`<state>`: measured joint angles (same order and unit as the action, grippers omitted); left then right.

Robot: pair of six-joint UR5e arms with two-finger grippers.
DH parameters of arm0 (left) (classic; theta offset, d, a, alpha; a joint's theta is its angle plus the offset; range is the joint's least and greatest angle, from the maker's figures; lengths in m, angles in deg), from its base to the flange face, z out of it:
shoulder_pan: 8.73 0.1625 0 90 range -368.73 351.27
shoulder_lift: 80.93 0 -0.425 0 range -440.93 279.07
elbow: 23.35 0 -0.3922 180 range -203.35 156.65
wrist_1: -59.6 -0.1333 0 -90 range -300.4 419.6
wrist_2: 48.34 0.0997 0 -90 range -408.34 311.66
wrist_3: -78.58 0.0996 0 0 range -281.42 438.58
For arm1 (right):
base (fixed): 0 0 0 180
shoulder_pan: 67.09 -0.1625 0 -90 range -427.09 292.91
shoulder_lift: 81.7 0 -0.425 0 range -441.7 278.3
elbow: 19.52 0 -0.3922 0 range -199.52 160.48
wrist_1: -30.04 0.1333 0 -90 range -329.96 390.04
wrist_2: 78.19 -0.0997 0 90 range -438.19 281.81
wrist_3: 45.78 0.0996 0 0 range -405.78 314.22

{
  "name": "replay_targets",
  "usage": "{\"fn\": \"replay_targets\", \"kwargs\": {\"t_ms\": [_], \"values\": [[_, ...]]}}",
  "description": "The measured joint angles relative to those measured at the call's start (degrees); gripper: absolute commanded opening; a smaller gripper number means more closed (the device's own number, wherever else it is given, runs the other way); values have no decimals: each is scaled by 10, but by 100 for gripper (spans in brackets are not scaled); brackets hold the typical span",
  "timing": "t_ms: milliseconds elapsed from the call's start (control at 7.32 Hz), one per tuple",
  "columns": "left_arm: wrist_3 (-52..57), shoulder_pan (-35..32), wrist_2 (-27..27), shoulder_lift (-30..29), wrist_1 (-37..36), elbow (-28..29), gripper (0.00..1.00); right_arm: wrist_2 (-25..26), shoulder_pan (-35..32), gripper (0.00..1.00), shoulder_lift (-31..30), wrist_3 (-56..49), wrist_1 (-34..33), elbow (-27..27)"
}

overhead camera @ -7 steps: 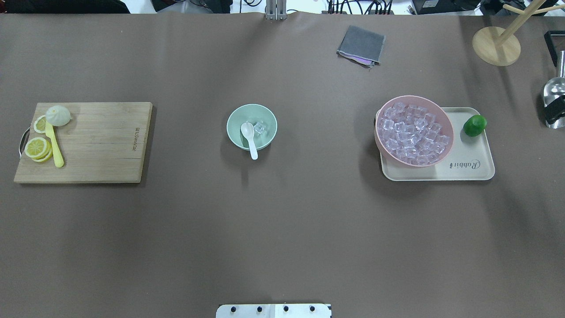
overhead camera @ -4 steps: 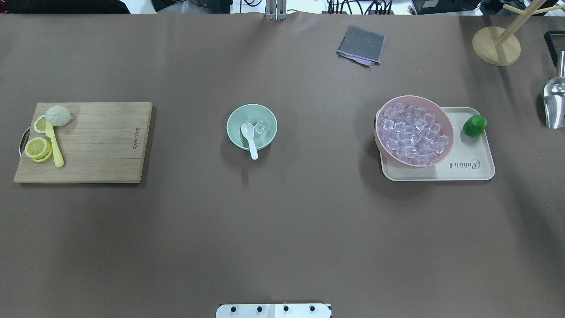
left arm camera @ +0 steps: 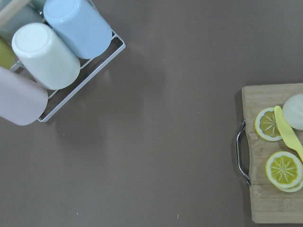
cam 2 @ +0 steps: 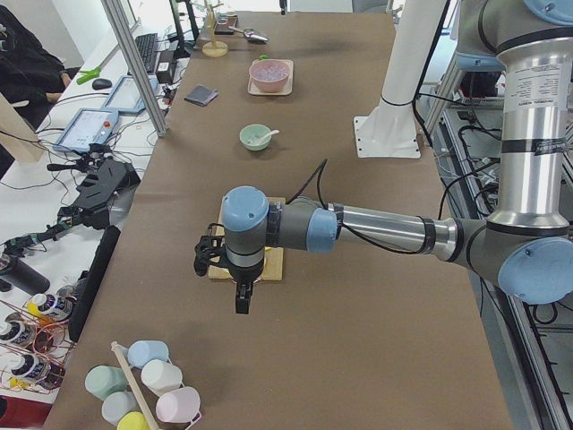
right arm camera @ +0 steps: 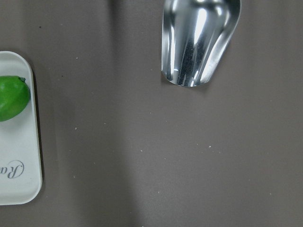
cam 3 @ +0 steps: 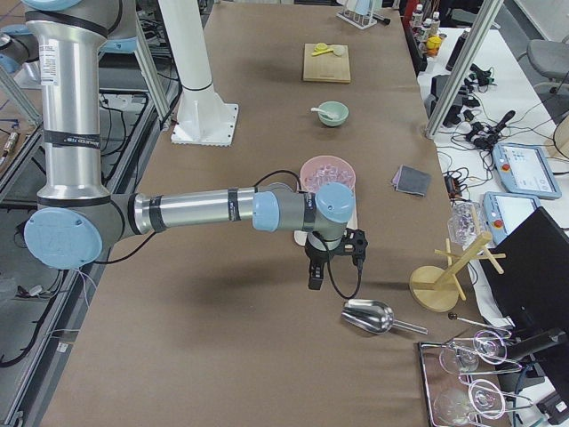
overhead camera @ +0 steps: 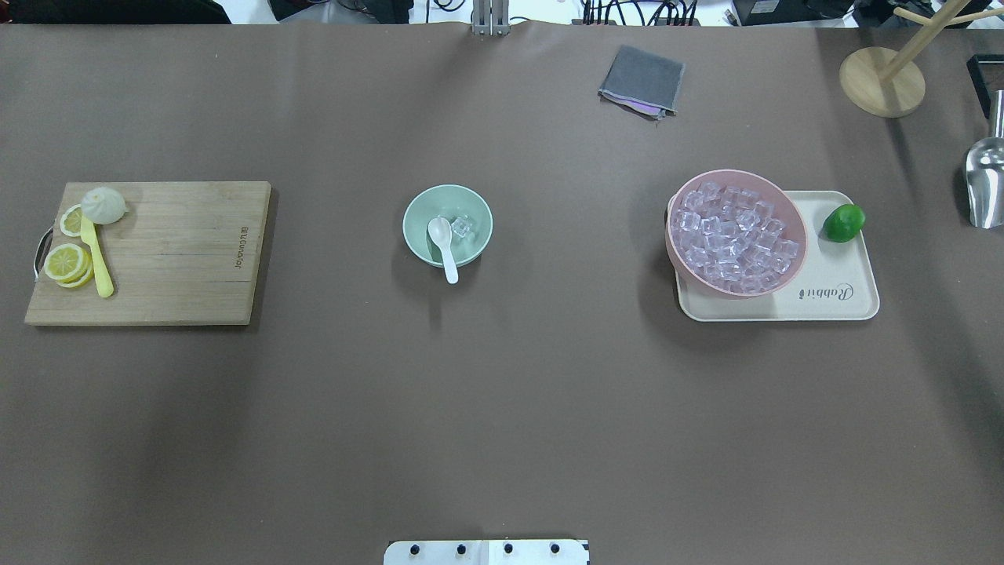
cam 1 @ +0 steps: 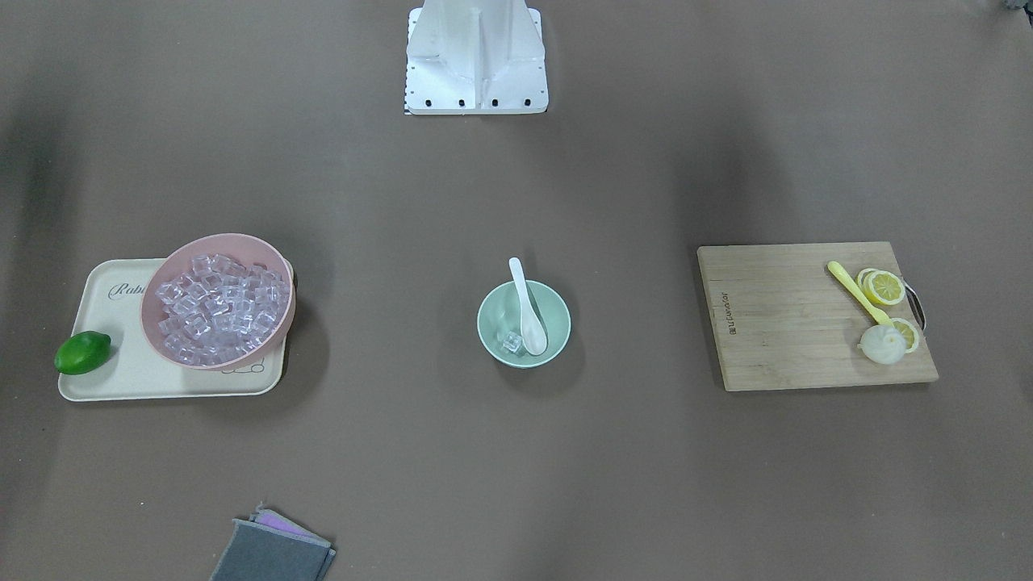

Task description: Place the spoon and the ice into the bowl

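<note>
The mint-green bowl (overhead camera: 409, 229) stands at the table's middle, also in the front view (cam 1: 485, 331). The white spoon (overhead camera: 441, 234) lies in it with its handle over the near rim; it also shows in the front view (cam 1: 529, 313). One clear ice cube (overhead camera: 462, 227) lies in the bowl beside the scoop, and shows in the front view (cam 1: 512, 343). My left gripper (cam 2: 242, 300) hangs past the cutting board, far from the bowl. My right gripper (cam 3: 316, 274) hangs by the tray. Both show only in side views, so I cannot tell open or shut.
A pink bowl (overhead camera: 799, 227) full of ice cubes sits on a cream tray (overhead camera: 831, 302) with a lime (overhead camera: 844, 223). A metal scoop (overhead camera: 984, 188) lies at the right edge. A cutting board (overhead camera: 180, 251) with lemon slices and a yellow utensil lies left. A grey cloth (overhead camera: 642, 81) lies far back.
The dark part of my right gripper over the metal scoop at the overhead view's right edge has left that view. The bowl, spoon and ice have not moved.
</note>
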<state>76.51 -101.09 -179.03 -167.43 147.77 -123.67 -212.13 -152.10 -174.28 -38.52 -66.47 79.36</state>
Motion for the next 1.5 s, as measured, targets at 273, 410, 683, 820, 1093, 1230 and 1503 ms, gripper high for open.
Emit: {"fn": "replay_targets", "kwargs": {"t_ms": [273, 410, 683, 820, 1093, 1230, 1503], "values": [[-3, -1, 0, 5, -5, 11, 98, -28, -10, 100, -21, -4, 4, -1], [-4, -1, -5, 6, -6, 23, 98, -35, -13, 100, -29, -5, 8, -2], [-4, 0, -21, 2, -5, 38, 98, -39, -24, 100, -35, -8, 12, -4], [-5, 0, -23, -1, -4, 40, 98, -39, -33, 100, -36, -11, 12, -5], [-4, 1, -24, -1, -1, 41, 98, -40, -41, 100, -34, -14, 13, -4], [-4, 1, -24, -1, -2, 42, 98, -40, -42, 100, -32, -14, 13, -3], [-4, 1, -24, -1, -4, 42, 98, -40, -42, 100, -29, -14, 13, -4]]}}
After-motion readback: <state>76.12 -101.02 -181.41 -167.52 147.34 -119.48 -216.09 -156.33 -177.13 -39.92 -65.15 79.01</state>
